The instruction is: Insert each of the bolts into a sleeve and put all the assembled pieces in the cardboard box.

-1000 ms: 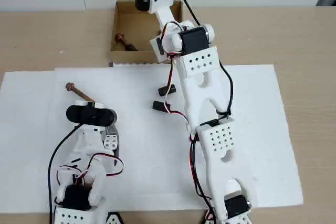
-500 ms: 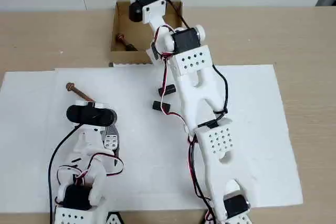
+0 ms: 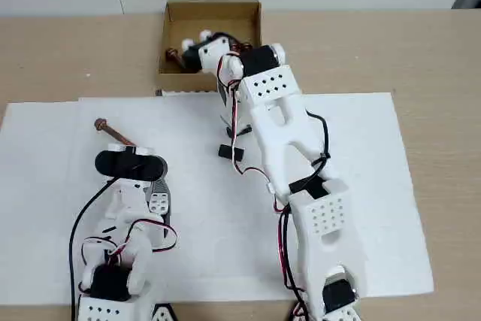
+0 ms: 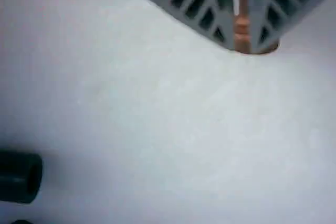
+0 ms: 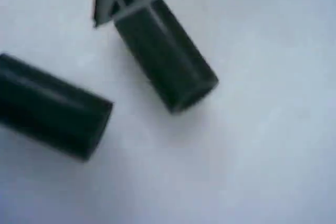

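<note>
My left gripper (image 3: pixel 135 146) rests on the white paper at the near left, shut on a brown bolt (image 3: pixel 113 131) that sticks out toward the far left. In the left wrist view the bolt (image 4: pixel 242 24) is pinched at the tips of that gripper (image 4: pixel 247 45), with a black sleeve (image 4: pixel 18 177) farther off. The right arm (image 3: pixel 278 118) folds over the paper's middle, beside a black sleeve (image 3: pixel 231 152). My right gripper (image 5: pixel 134 1) hangs right over one black sleeve (image 5: pixel 168 66), and a second sleeve (image 5: pixel 52 108) lies beside it. The cardboard box (image 3: pixel 213 11) holds an assembled piece (image 3: pixel 176 56).
The white paper (image 3: pixel 60 186) covers most of the wooden table (image 3: pixel 421 50). The box stands just past the paper's far edge, with the right arm's wrist overhanging its near side. Open paper lies between the two arms.
The right arm has pulled back from over the box and dropped its wrist over the sleeves, hiding one of them in the high view. The left arm and its bolt have not moved.
</note>
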`<state>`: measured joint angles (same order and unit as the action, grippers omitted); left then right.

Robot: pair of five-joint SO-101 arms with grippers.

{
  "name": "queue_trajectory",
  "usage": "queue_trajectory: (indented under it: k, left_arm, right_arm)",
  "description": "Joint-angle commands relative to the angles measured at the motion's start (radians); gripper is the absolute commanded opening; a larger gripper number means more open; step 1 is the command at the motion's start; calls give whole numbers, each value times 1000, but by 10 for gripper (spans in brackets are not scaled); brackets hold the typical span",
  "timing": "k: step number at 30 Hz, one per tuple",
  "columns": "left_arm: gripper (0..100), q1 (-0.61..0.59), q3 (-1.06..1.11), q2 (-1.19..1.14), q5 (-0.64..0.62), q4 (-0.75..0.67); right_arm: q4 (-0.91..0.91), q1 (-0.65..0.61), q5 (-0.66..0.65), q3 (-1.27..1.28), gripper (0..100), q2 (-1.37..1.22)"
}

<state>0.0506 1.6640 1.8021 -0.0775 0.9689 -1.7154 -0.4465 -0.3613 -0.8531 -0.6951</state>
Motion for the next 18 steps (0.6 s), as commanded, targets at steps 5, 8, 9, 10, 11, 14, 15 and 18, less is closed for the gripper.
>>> queue_trajectory:
  k: [5,8,9,10,11,14,15,18]
  left_arm:
    - [6,-3,-4,9,5,-18]
    - [6,-3,-4,9,5,-18]
    - [6,-3,-4,9,5,-18]
    - [6,-3,-4,9,5,-18]
    - [6,-3,-4,9,5,-18]
    - [6,-3,-4,9,5,-18]
    - [6,-3,-4,9,5,-18]
    - [6,-3,-4,9,5,-18]
  right_arm:
    - [-7,-59,-135,14,126,71]
    - [-10,-87,-135,15,126,67]
    - [-10,-93,-135,21,126,68]
    - [-10,-99,-137,38,126,71]
    - [-10,-102,-141,54,126,73]
    - [-10,-99,-170,103,126,73]
    - [-10,-97,-176,110,126,73]
    - [-8,-97,-187,115,126,73]
